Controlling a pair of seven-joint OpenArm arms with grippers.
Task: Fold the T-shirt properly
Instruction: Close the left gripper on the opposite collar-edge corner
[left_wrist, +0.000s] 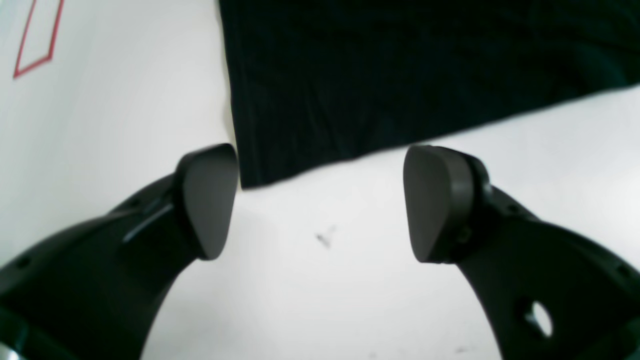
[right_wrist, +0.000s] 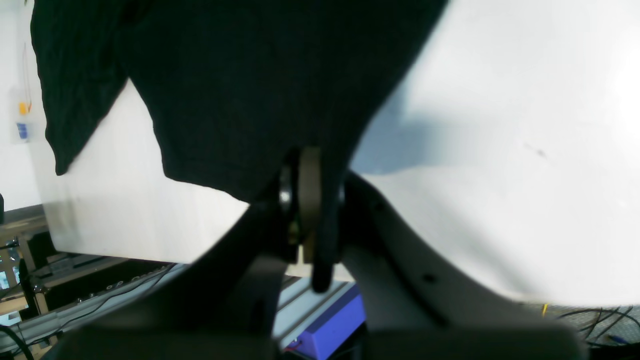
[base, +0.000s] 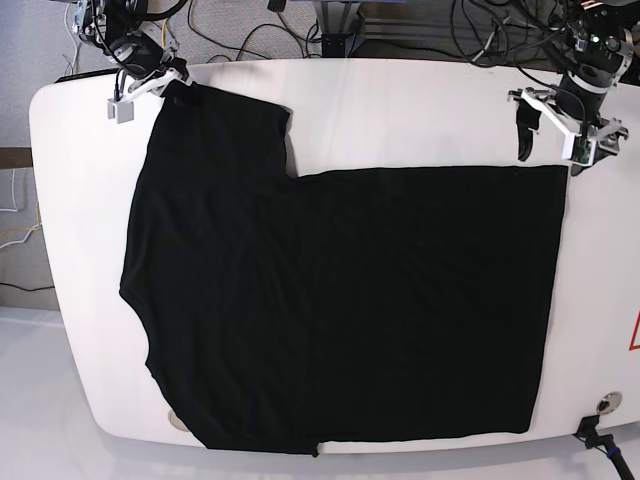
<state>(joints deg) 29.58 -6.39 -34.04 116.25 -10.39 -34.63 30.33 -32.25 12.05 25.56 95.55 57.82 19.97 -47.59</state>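
The black T-shirt (base: 350, 300) lies spread flat over most of the white table (base: 80, 200), with one sleeve reaching toward the far left corner. At that corner my right gripper (base: 145, 88) is shut on the sleeve's edge. In the right wrist view, black cloth (right_wrist: 240, 90) is pinched between its fingers (right_wrist: 310, 190). At the far right, my left gripper (base: 552, 145) hovers open just beyond the shirt's corner. In the left wrist view that corner (left_wrist: 250, 175) lies beside one of the pads (left_wrist: 210, 200), and bare table shows across the left gripper's (left_wrist: 322, 202) gap.
A red outlined mark (left_wrist: 35, 40) is on the table, near its right edge (base: 635, 330). Cables run behind the table's far edge (base: 420, 30). A round fitting (base: 605, 403) sits at the near right corner. Below the table's edge are a blue block (right_wrist: 330, 320) and rails.
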